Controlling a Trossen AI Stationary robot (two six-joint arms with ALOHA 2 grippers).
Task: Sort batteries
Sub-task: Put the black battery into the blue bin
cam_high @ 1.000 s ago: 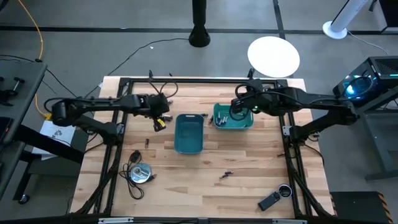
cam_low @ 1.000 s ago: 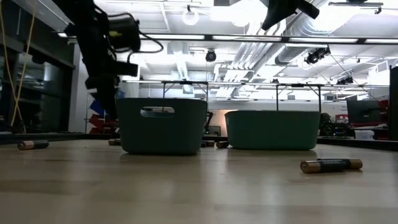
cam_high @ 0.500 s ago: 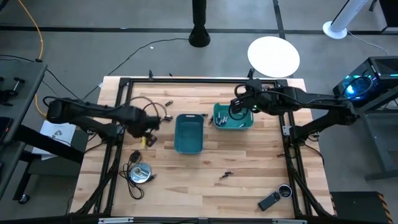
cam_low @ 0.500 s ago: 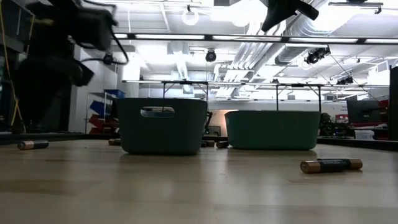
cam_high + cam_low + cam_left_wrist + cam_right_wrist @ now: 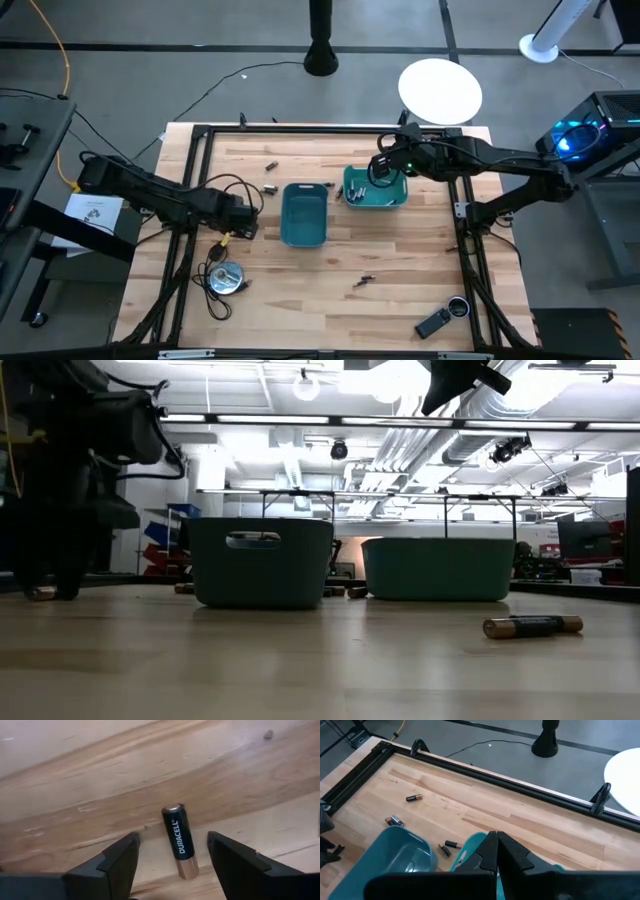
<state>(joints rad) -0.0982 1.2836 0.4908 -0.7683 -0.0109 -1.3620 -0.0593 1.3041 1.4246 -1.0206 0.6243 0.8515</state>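
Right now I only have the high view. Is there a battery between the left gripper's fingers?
Observer: Yes. The left wrist view shows a Duracell battery lying on the wood inside the open left gripper, touching neither finger.
Operator: Which way does it point?
Observer: Its coppery end is nearer the wrist.
Operator: And the right gripper?
Observer: The right gripper is shut above the teal bin, with nothing visible in it.

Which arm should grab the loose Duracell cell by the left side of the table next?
Left. Its gripper is open and down at the table with the battery lying between its fingers. The right gripper is shut, over the far teal bin.
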